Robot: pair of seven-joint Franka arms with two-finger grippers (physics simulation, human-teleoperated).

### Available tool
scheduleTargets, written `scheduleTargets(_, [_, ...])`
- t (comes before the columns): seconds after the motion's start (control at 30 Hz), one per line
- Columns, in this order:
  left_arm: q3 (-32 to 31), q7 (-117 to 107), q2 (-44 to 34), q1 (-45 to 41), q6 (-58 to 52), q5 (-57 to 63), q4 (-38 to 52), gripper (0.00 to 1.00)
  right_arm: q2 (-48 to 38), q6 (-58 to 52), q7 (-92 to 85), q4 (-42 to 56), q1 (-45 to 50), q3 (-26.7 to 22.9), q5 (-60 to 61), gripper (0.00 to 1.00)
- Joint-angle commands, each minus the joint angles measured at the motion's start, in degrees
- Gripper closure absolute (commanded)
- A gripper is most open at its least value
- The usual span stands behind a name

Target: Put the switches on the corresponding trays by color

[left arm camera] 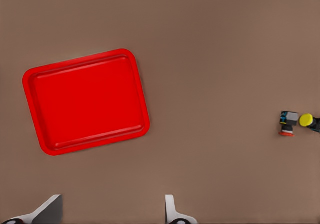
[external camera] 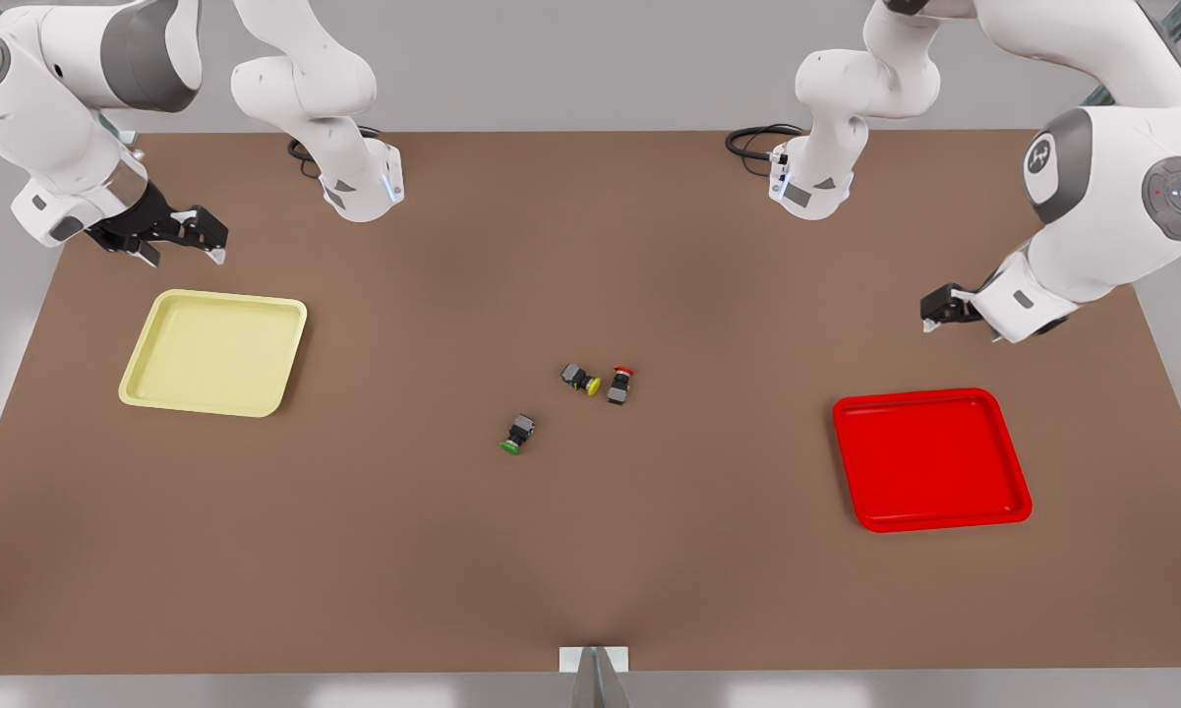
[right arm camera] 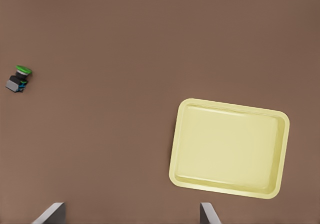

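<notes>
left gripper (external camera: pixel 934 317): mine, on the front view's right, hovering over bare surface (external camera: pixel 590 551) just beyond the red tray; fingers (left arm camera: pixel 171 209) apart, holding nothing.
right gripper (external camera: pixel 206 236): mine, on the front view's left, up above the far edge of the yellow tray; fingers (right arm camera: pixel 207 215) spread wide, nothing between them.
red tray (external camera: pixel 929 459): flat on the surface at the front view's right, nothing in it; seen again from my left wrist (left arm camera: pixel 87 101).
yellow tray (external camera: pixel 214 352): flat at the front view's left, nothing in it; seen again from my right wrist (right arm camera: pixel 230 148).
yellow switch (external camera: pixel 580 378): mid-surface, lying on its side, cap toward the red switch; well apart from both trays.
red switch (external camera: pixel 620 384): just beside the yellow one, on the front view's right of it, cap toward the far edge; whether the two touch I can't quite tell (they look very close in my left wrist view (left arm camera: pixel 287 124)).
green switch (external camera: pixel 518 434): on its side, near the other two but apart, nearer the camera and toward the front view's left; my right wrist sees it (right arm camera: pixel 19 78) well away from the yellow tray.
arms: both wait at their own sides, neither near the switches.
</notes>
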Motion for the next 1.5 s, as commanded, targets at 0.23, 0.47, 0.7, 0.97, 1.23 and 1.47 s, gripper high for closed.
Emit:
scheduleTargets(0.23, [-14.2,-10.6,5.6,-2.6,8.8,1.8,-0.7,0.00,6.0,1.3,-0.3,4.1,1.6,8.9,5.4,0.00])
scheduleTargets(0.47, [-26.5,-47.9,24.2,-13.4,23.5,6.9,5.5,0.03,18.8,4.9,-2.0,10.9,0.7,17.4,3.8,0.00])
scheduleTargets(0.7, [-27.3,-49.0,33.9,-14.4,30.7,12.1,4.8,0.03,21.0,4.5,-4.8,11.1,1.0,16.8,3.4,0.00])
scheduleTargets(0.97, [-28.4,-49.0,38.2,-16.9,34.0,22.7,1.8,0.05,21.4,4.6,-5.2,11.0,1.0,16.8,3.4,0.00])
scheduleTargets(1.23, [-28.2,-46.1,37.1,-18.4,35.1,22.7,-4.1,0.05,26.9,5.1,-5.2,14.3,1.6,18.3,0.4,0.00])
scheduleTargets(1.47, [-27.7,-46.7,38.0,-17.8,45.8,22.1,-7.3,0.08,27.4,5.2,-5.0,14.2,1.6,18.3,0.7,0.00])
